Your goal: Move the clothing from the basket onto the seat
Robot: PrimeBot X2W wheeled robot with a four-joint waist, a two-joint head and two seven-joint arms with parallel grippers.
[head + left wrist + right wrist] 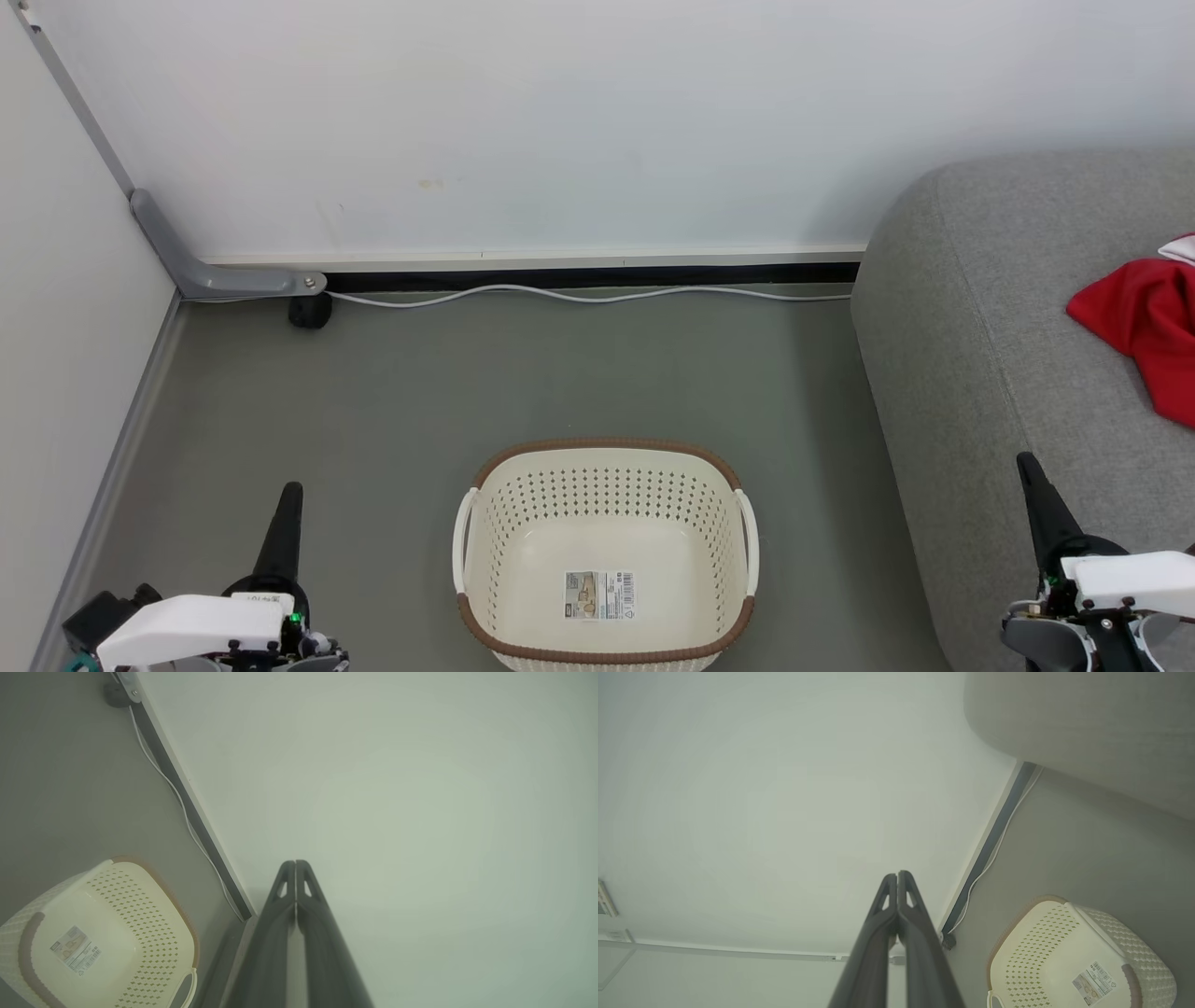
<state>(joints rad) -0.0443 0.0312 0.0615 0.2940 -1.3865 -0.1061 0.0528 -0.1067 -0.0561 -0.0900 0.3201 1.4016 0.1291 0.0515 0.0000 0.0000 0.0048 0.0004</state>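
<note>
Red clothing (1146, 322) lies crumpled on the grey seat (980, 355), cut off by the head view's right edge, one corner pointing toward the seat's rounded end. The basket (605, 446) sits on the floor (392, 401) between the left gripper (292, 489) and right gripper (1026, 461), both with fingers pressed together, holding nothing.

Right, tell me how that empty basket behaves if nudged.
The basket looks light: perforated plastic walls, nothing inside but a label. It would probably slide on the smooth floor rather than tip, sitting wide and low. Its moulded rim suggests it stays stiff when lifted.
</note>
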